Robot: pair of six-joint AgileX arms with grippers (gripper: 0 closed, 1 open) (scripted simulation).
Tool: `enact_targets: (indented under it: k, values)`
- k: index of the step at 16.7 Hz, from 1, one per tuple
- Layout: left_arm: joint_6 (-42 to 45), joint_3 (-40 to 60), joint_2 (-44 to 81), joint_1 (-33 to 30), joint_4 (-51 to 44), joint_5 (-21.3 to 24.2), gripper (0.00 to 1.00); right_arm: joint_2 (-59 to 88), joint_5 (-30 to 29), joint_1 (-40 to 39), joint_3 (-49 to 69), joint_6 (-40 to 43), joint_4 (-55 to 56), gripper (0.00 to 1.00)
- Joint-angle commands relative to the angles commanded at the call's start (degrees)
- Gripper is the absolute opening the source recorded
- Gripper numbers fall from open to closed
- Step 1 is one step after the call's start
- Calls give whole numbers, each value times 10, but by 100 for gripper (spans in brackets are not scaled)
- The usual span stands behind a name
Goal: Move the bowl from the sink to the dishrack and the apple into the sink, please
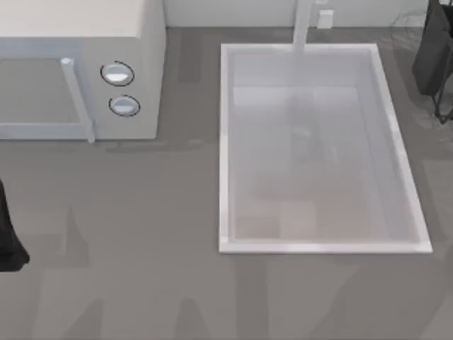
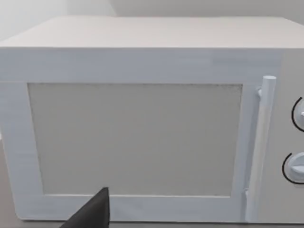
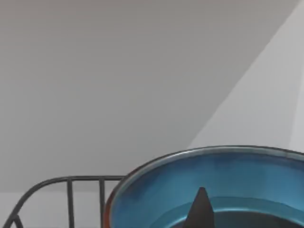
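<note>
The blue bowl (image 3: 223, 190), glossy with a thin red rim line, sits right under my right gripper (image 3: 202, 213), whose dark tip shows against the bowl's inside. Thin grey wires of the dishrack (image 3: 71, 187) stand just beside the bowl. In the top view part of the dishrack is at the far right edge, past the sink's corner. The white sink (image 1: 226, 149) lies right of centre, and its basin looks bare. The apple is out of view. My left arm (image 1: 8, 234) stays parked at the left edge, its gripper (image 2: 95, 213) facing the microwave.
A white microwave (image 1: 78, 71) with two round knobs and a bar handle stands at the back left. The faucet post (image 1: 303, 28) rises behind the sink. Grey counter stretches in front of the microwave and sink.
</note>
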State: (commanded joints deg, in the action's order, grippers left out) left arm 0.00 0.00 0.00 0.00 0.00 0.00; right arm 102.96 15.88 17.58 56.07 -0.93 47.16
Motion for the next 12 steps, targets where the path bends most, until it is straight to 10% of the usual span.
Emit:
enact_targets:
  k: [4, 12]
  values:
    - [0, 0, 0, 0, 0, 0, 100, 0, 0, 0, 0, 0, 0, 98]
    - [0, 0, 0, 0, 0, 0, 100, 0, 0, 0, 0, 0, 0, 100]
